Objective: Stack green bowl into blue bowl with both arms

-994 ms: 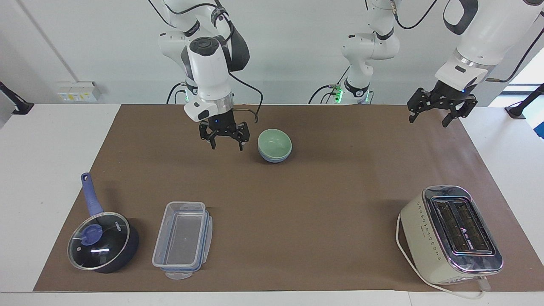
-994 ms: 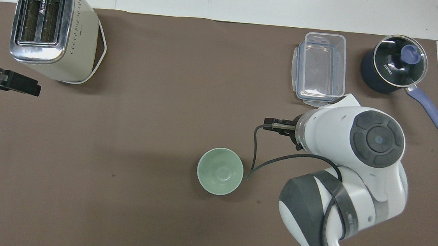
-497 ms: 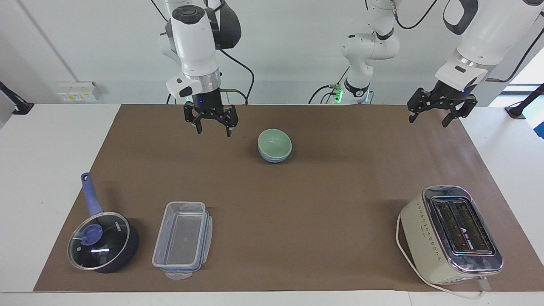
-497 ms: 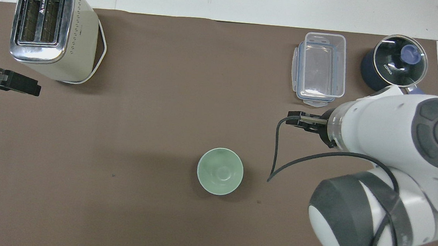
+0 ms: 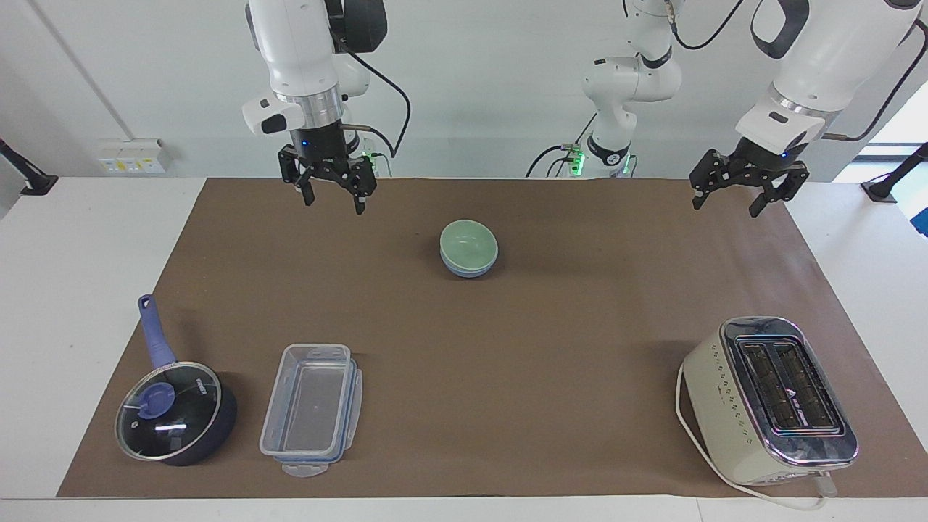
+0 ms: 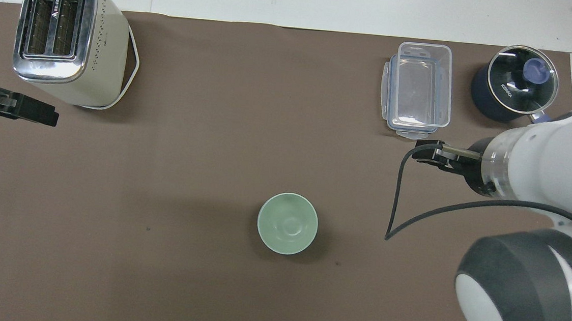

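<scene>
Facing view has the green bowl (image 5: 468,245) sitting nested inside the blue bowl (image 5: 467,267), so only a strip of blue shows under the green rim. The pair sits upright on the brown mat (image 5: 507,348), in its middle and in the half nearer the robots. From overhead you basically just see the green one, the blue is hidden underneath it. Right gripper (image 5: 332,201) is up in the air over the mat, toward the right arm's end, fingers spread apart and nothing in them. Left gripper (image 5: 725,204) hangs over the mat's side at the left arm's end, also with fingers apart and empty, well away from the bowls. Other stuff on the mat, all farther from the robots than the bowls: a cream toaster (image 5: 768,399) toward the left arm's end, and a clear plastic container (image 5: 312,407) beside a dark blue lidded saucepan (image 5: 174,413) toward the right arm's end.
</scene>
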`<state>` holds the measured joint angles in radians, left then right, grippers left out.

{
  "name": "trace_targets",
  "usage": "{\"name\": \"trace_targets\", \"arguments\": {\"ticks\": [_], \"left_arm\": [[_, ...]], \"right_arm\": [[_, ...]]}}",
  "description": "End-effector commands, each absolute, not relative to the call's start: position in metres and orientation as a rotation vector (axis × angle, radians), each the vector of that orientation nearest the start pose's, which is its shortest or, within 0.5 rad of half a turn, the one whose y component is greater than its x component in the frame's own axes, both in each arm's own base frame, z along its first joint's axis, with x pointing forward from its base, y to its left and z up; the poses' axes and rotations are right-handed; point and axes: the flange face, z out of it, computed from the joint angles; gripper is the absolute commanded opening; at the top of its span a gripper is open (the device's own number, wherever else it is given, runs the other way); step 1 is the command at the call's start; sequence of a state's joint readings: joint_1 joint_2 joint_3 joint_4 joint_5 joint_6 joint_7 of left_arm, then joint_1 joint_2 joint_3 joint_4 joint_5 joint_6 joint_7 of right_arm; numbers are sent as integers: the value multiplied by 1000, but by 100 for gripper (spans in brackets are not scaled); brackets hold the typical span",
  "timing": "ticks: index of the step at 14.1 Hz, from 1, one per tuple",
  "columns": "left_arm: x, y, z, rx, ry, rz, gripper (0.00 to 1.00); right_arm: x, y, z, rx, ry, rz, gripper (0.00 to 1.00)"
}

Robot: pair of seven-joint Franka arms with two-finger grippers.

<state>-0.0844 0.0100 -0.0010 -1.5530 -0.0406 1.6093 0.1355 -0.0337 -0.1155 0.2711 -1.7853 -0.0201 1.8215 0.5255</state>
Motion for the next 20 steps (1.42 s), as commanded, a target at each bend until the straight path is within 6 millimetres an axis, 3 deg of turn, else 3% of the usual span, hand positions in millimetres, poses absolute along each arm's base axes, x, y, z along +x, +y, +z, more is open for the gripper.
{"name": "trace_targets", "arguments": {"ticks": [1,6,10,13,16,20], "left_arm": [[559,-44,636,-3148,330,-72,100],[558,-41,638,-3149,325,-69,100],[558,-41,638,-3147,327,-69,100],[557,-40,639,-3144,325,-64,100],[552,-40,641,-3146,318,-45,100],[551,-39,642,-3146,318,-45,100]], "right_arm": [[521,108,637,-3081,513,-229,100],[509,34,666,-3078,631,-140,100],[501,-28,668,-3116,437,-93,100],[501,-37,653,-3134,333,-44,100],[503,-26,652,-3136,319,-59,100],[502,-29,651,-3136,326,-45,100]]}}
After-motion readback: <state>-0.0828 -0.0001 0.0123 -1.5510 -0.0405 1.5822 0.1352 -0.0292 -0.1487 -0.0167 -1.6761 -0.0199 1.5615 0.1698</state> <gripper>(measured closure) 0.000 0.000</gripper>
